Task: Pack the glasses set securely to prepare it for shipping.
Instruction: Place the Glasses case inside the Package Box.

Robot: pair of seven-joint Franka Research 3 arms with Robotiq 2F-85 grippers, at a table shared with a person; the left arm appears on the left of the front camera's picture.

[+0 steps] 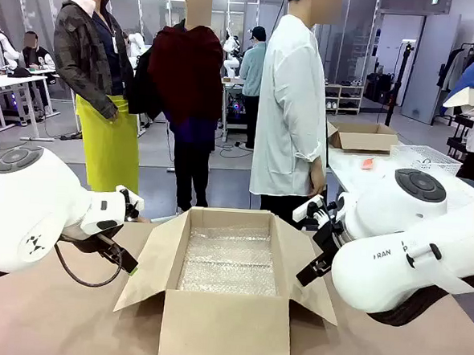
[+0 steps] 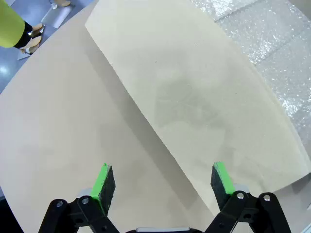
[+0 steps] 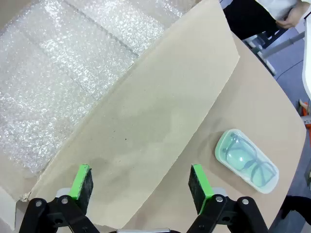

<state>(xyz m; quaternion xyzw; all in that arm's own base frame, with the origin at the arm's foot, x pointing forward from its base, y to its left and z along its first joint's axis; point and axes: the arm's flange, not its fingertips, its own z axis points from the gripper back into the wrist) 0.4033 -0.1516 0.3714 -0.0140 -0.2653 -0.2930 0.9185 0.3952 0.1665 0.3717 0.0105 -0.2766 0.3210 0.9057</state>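
An open cardboard box (image 1: 220, 321) stands mid-table, its floor lined with bubble wrap (image 1: 230, 262). One case of the glasses set, mint-green with a pair of glasses showing (image 3: 247, 160), lies flat on the table just outside the box's right flap (image 3: 160, 111). My right gripper (image 3: 140, 187) hovers open over that flap, the case off to its side; in the front view the right gripper (image 1: 316, 267) is at the box's right side. Over the left flap (image 2: 204, 97) my left gripper (image 2: 163, 182) hangs open and holds nothing. It is beside the box (image 1: 127, 261) in the front view.
A person in a white shirt (image 1: 289, 108) stands at the far side of the table, a hand (image 3: 291, 17) near its edge. Behind on the right, another table holds a small cardboard box (image 1: 364, 137) and a white basket (image 1: 425, 157). All box flaps are folded outward.
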